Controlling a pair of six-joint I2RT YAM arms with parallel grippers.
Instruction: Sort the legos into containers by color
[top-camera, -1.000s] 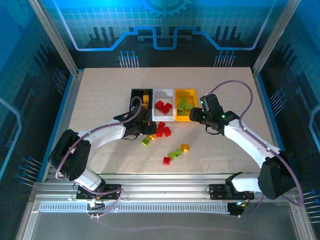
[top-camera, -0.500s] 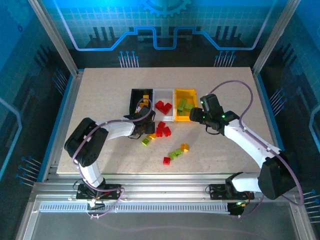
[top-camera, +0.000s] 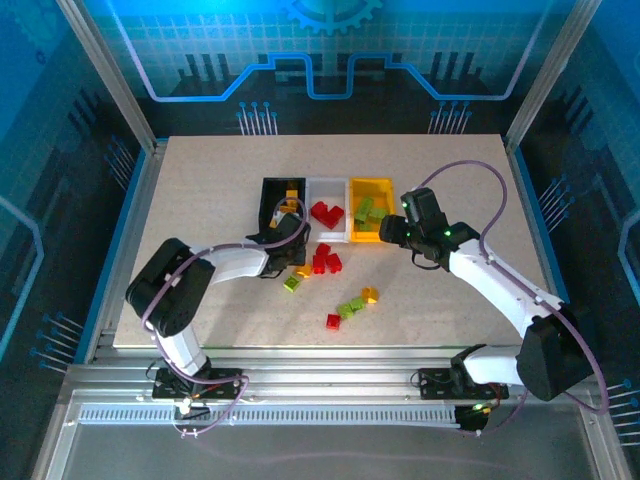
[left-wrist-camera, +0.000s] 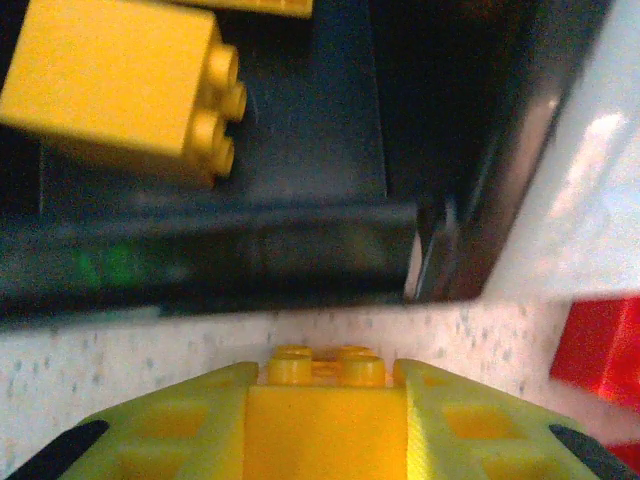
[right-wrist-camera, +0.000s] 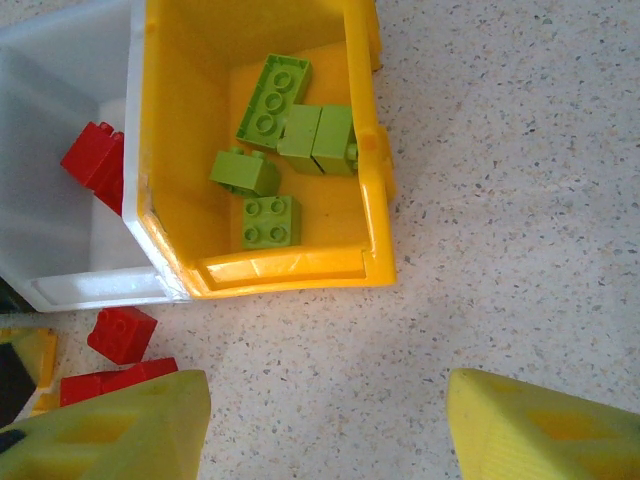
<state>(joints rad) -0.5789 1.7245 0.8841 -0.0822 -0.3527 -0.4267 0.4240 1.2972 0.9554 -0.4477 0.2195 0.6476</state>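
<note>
Left gripper (left-wrist-camera: 325, 385) clenched on a yellow brick (left-wrist-camera: 322, 435), just outside the wall of the black bin (left-wrist-camera: 250, 250). Right gripper (right-wrist-camera: 328, 405), jaws spread and empty, over the table beside the yellow bin (right-wrist-camera: 300, 272), which holds green bricks (right-wrist-camera: 270, 220).

- My left arm (top-camera: 235, 263) and right arm (top-camera: 490, 278) are both built of white tubular links joined by bulky black joint housings.
- A thin lilac cable (top-camera: 478, 168) runs along each arm.
- Small green lights glow on the black wrist housing (top-camera: 425, 215) of the right arm.
- The left gripper (left-wrist-camera: 325, 378) has lime-yellow plastic fingers (left-wrist-camera: 165, 430) with shallow square recesses and black patches at the outer corners.
- The right gripper (right-wrist-camera: 325, 390) has matching lime-yellow fingers (right-wrist-camera: 110, 425).
</note>
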